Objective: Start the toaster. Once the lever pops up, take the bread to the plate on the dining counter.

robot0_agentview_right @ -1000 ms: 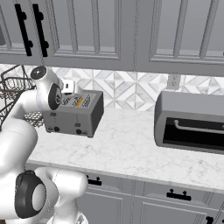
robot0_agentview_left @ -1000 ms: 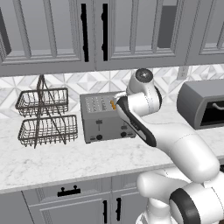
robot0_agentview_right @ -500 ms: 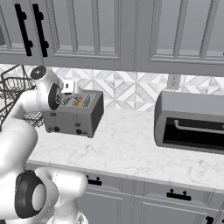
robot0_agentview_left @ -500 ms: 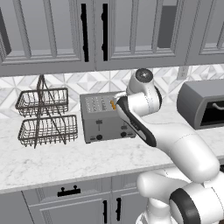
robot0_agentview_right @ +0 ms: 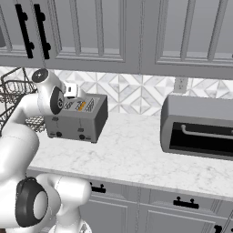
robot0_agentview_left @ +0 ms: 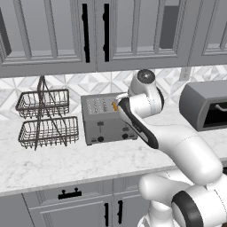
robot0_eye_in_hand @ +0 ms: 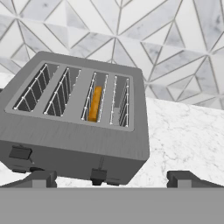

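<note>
The boxy grey toaster [robot0_agentview_left: 106, 119] [robot0_agentview_right: 80, 119] [robot0_eye_in_hand: 78, 127] stands on the marble worktop against the tiled wall. The bread [robot0_eye_in_hand: 95, 103] sits deep in the toaster's third slot from the left and shows as a thin orange strip [robot0_agentview_left: 114, 106] [robot0_agentview_right: 81, 106]. Two small levers [robot0_eye_in_hand: 19, 152] are on the toaster's front face. My gripper [robot0_eye_in_hand: 112, 180] [robot0_agentview_right: 70, 93] hovers just above the toaster's front side, open wide, with nothing between its fingertips [robot0_eye_in_hand: 40, 178]. The plate and the dining counter are out of view.
A two-tier wire basket rack [robot0_agentview_left: 44, 117] [robot0_agentview_right: 11, 88] stands left of the toaster. A dark-grey rounded appliance [robot0_agentview_left: 206, 104] [robot0_agentview_right: 200, 127] sits to the right. Upper cabinets [robot0_agentview_left: 93, 31] hang over the worktop [robot0_agentview_right: 132, 154]. Bare marble lies between toaster and appliance.
</note>
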Controlling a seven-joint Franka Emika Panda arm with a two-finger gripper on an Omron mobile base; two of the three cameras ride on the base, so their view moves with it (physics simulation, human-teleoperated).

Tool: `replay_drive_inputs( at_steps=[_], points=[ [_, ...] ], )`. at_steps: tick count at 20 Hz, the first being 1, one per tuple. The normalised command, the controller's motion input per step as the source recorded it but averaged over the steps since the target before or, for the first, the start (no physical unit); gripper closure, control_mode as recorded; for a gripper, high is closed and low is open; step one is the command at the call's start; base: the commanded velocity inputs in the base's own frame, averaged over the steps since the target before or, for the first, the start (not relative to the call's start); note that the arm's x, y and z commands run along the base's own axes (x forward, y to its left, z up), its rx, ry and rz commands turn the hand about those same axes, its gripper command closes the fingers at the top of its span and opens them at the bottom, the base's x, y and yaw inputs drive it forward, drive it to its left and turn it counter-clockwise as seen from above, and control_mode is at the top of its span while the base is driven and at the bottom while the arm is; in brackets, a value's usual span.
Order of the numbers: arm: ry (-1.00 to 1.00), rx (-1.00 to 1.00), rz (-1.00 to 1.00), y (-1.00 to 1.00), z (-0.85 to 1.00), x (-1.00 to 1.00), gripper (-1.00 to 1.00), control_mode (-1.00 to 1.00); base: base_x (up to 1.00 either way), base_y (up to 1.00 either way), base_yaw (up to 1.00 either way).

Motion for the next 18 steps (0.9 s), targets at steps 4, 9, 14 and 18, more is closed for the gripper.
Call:
replay_drive_inputs(
  at_steps=[4, 9, 14, 18],
  points=[
    [0.0, 0.0, 0.0, 0.0, 0.0, 0.0, -1.0, -1.0, 0.0, 0.0, 0.0],
    [0.0, 0.0, 0.0, 0.0, 0.0, 0.0, -1.0, -1.0, 0.0, 0.0, 0.0],
    [0.0, 0.0, 0.0, 0.0, 0.0, 0.0, -1.0, -1.0, 0.0, 0.0, 0.0],
    [0.0, 0.0, 0.0, 0.0, 0.0, 0.0, -1.0, -1.0, 0.0, 0.0, 0.0]
  ],
)
